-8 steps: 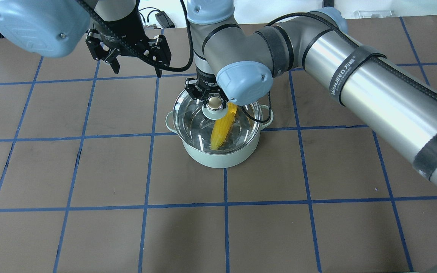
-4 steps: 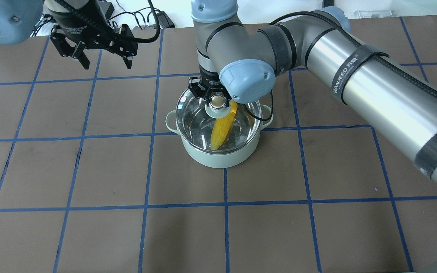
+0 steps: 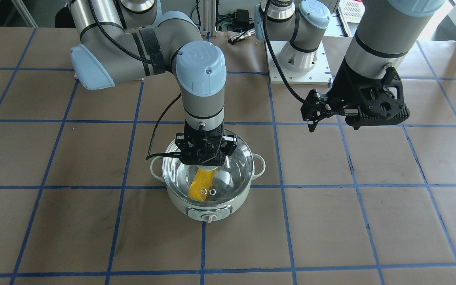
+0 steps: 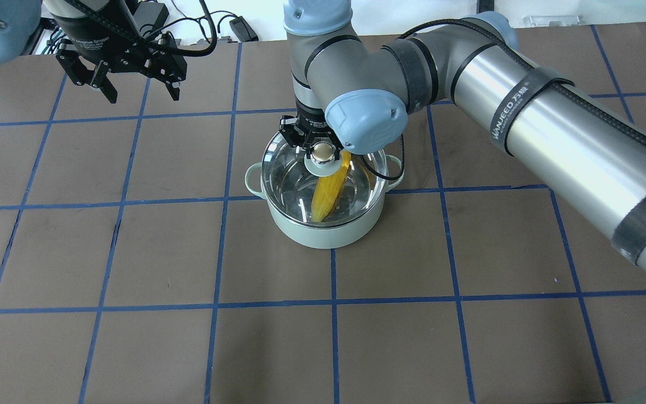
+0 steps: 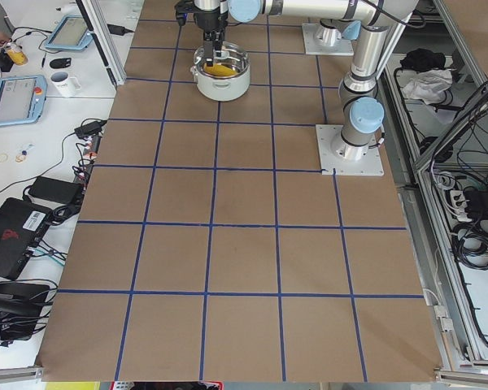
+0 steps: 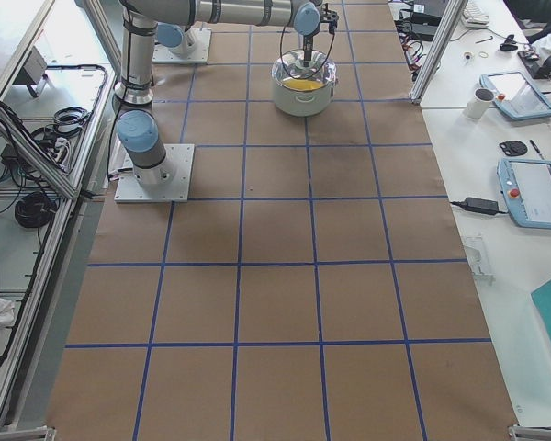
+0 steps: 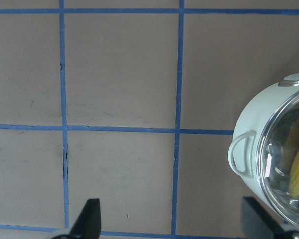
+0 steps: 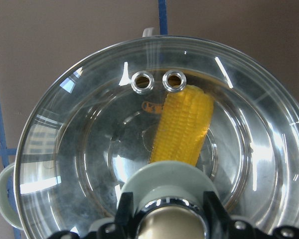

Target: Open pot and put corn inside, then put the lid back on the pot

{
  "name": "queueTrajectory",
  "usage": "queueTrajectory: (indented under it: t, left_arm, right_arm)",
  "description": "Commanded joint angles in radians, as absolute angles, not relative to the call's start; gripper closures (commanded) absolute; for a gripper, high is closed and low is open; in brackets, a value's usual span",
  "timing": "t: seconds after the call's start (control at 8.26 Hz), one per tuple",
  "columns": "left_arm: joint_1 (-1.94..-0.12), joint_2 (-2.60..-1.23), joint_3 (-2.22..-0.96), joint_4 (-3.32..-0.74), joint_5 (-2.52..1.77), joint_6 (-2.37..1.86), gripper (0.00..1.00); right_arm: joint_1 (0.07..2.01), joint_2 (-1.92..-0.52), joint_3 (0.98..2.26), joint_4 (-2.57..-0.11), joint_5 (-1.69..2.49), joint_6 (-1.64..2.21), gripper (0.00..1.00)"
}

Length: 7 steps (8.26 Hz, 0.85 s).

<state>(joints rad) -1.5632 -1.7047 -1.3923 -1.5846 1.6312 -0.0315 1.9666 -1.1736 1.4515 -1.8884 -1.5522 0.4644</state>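
Observation:
The pale mint-green pot (image 4: 323, 233) stands mid-table, its dial facing the front-facing view (image 3: 210, 217). The yellow corn (image 4: 326, 193) lies inside it, seen through the glass in the right wrist view (image 8: 187, 124). The clear glass lid (image 4: 286, 174) covers the pot's rim. My right gripper (image 4: 321, 147) is shut on the lid's beige knob (image 4: 323, 152), its fingers (image 8: 124, 211) on either side of it. My left gripper (image 4: 142, 94) is open and empty, hovering above the table to the pot's far left. The left wrist view shows the pot (image 7: 249, 119) at its right edge.
The table (image 4: 132, 252) is brown with a blue tape grid. The arm bases and cables sit at the robot's edge (image 3: 299, 59). Side benches with tablets and a mug (image 5: 65, 81) stand beyond the table's far side.
My left gripper has moved away from the pot, to the overhead view's left and toward the far edge, still open. My right gripper and the lid have shifted slightly right over the pot.

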Motion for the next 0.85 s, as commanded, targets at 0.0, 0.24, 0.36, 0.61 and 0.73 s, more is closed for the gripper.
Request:
queueTrajectory:
  t: [0.0, 0.24, 0.36, 0.61, 0.73]
  left_arm:
    - [-1.563, -1.703, -1.393, -1.585, 1.629, -0.031, 0.0]
    - [-1.565, -1.703, -1.391, -1.585, 1.629, -0.032, 0.0]
    - [-1.565, -1.7, -1.391, -1.585, 1.631, -0.032, 0.0]
    - [-1.565, -1.7, -1.39, -1.583, 1.637, -0.032, 0.0]
    - [-1.565, -1.7, -1.39, -1.583, 1.635, -0.032, 0.0]
  right_arm:
    - [1.967, -1.172, 1.453, -1.89, -1.552, 0.463, 1.0]
    - [1.967, -1.169, 1.456, -1.888, -1.554, 0.465, 1.0]
    - [1.967, -1.167, 1.456, -1.888, -1.552, 0.469, 1.0]
    - [1.967, -1.166, 1.454, -1.885, -1.554, 0.465, 1.0]
    - [1.967, -1.166, 1.456, -1.882, -1.549, 0.463, 1.0]
